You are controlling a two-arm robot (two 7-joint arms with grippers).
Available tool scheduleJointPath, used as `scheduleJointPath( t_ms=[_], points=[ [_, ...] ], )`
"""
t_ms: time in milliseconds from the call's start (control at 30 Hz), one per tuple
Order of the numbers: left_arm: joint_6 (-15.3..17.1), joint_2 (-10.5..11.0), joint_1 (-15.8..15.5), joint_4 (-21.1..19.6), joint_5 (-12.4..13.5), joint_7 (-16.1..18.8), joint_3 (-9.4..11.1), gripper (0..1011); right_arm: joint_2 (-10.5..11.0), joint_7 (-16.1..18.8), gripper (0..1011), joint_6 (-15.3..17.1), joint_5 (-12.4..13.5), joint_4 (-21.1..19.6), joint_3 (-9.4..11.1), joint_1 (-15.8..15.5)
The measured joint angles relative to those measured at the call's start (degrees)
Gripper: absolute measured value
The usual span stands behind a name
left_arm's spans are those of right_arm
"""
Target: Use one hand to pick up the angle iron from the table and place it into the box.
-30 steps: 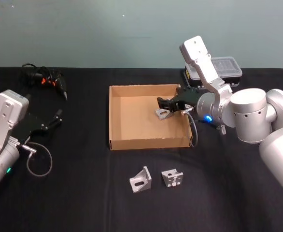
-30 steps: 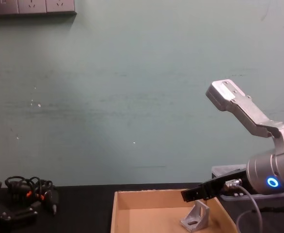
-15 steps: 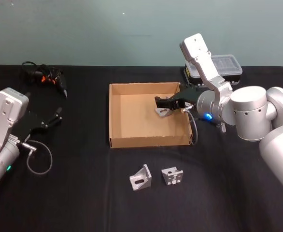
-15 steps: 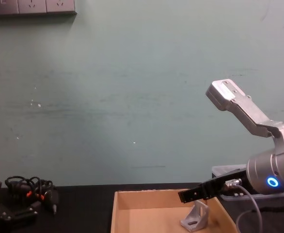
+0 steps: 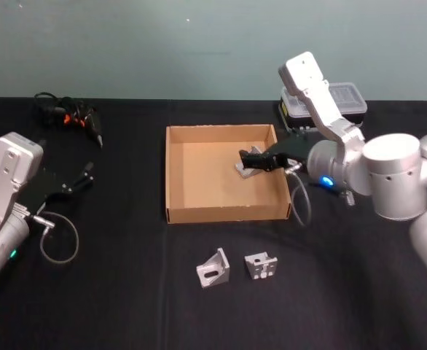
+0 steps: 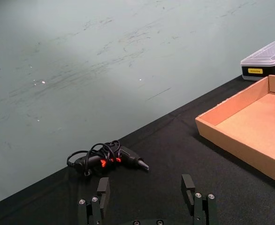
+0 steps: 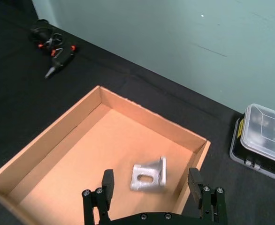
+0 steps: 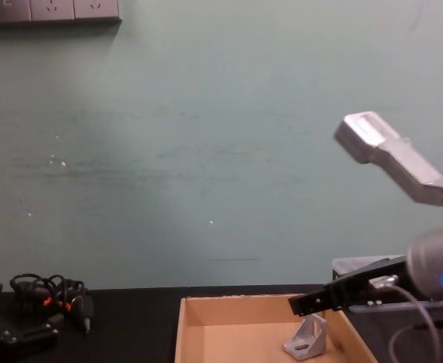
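An angle iron [image 5: 244, 168] lies on the floor of the box [image 5: 228, 213], near its 3 o'clock wall. The right gripper [image 5: 254, 160] hovers just above it, fingers [image 7: 108, 183] spread to either side and touching nothing. A second iron [image 5: 213, 268] and a third iron [image 5: 260, 265] sit side by side on the table [image 5: 126, 292], at the box's 6 o'clock. At 1 o'clock stands a clear-lidded case [image 5: 331, 102]; its yellow label [image 6: 255, 71] is too small to read. A corded tool [image 5: 71, 117] lies at 10 o'clock. The left gripper [image 5: 86, 179] waits at 9 o'clock, fingers [image 6: 102, 187] spread and empty.
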Motion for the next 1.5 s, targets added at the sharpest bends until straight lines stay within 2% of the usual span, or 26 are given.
scheduleJointPath(
  t_ms=[267,300,333,400,500,533,700,933,1033,1233,1500],
  points=[
    [-0.01,0.0,0.0,-0.01,0.0,0.0,0.0,1000,4.76,3.59,1003,2.94,1.58,-9.62,2.64,-5.37],
    [0.0,0.0,0.0,0.0,0.0,0.0,0.0,1000,6.14,4.63,1002,3.76,2.1,-12.08,3.37,-6.91],
    [0.0,0.0,0.0,0.0,0.0,0.0,0.0,1000,6.14,4.63,1002,3.76,2.1,-12.08,3.37,-6.91],
    [0.0,0.0,0.0,0.0,0.0,0.0,0.0,1000,8.62,6.53,1003,4.89,3.0,-16.25,4.38,-9.34],
    [0.0,0.0,0.0,0.0,0.0,0.0,0.0,1000,10.52,7.89,1002,5.59,3.71,-19.07,4.8,-10.87],
    [0.0,0.0,0.0,0.0,0.0,0.0,0.0,1000,11.82,8.86,1002,5.97,4.21,-20.85,4.98,-11.79],
    [0.0,0.0,0.0,0.0,0.0,0.0,0.0,1000,16.25,11.62,1003,7.31,6.08,-26.51,5.03,-15.06],
    [0.0,0.0,0.0,0.0,0.0,0.0,0.0,1000,20.74,13.11,1003,9.39,6.91,-31.11,3.64,-18.63],
    [0.0,0.0,0.0,0.0,0.0,0.0,0.0,1000,22.04,13.15,1003,10.2,6.96,-32.23,2.66,-19.79],
    [0.0,0.0,0.0,0.0,0.0,0.0,0.0,1000,22.52,12.87,1003,11.23,7.25,-33.01,1.56,-20.45],
    [0.0,0.0,0.0,0.0,0.0,0.0,0.0,1000,20.21,9.19,1003,16.37,7.19,-34.31,0.52,-20.03]
  ],
)
